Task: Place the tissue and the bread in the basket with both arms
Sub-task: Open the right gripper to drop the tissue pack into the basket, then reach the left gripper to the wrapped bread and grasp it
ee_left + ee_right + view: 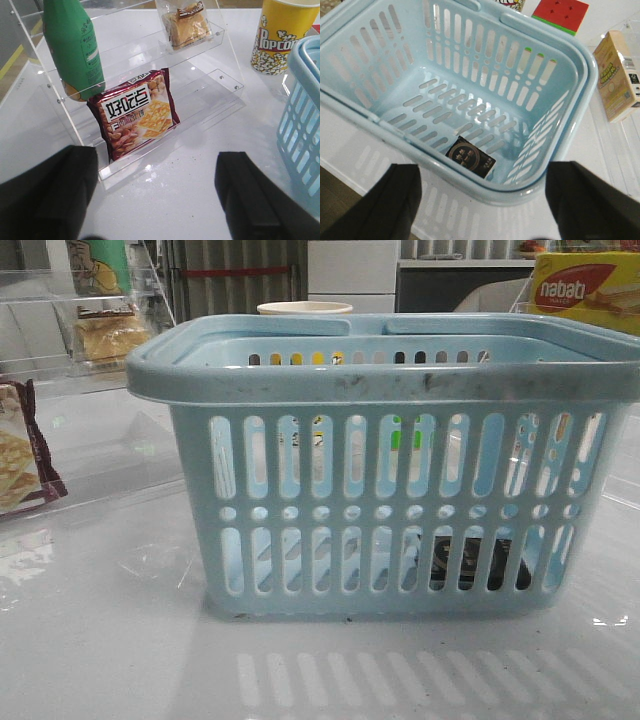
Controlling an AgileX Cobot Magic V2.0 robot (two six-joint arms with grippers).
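Already — tissue (470, 157): lies flat on the floor of the basket (365, 120), close to one wall; that half looks done.
Bread (188, 23): sits wrapped on an upper step of the clear acrylic rack (220, 85), toward the counter's left edge, well apart from the basket.
Left gripper (155, 192): spread wide, empty, facing the rack.
Right gripper (482, 200): spread, empty, above the basket rim.
Risk: the maroon snack bag (135, 117) stands nearer the left gripper than the bread; likely mis-grab.
Risk: slick wrap may slip; the reach could knock the green bottle (74, 47).
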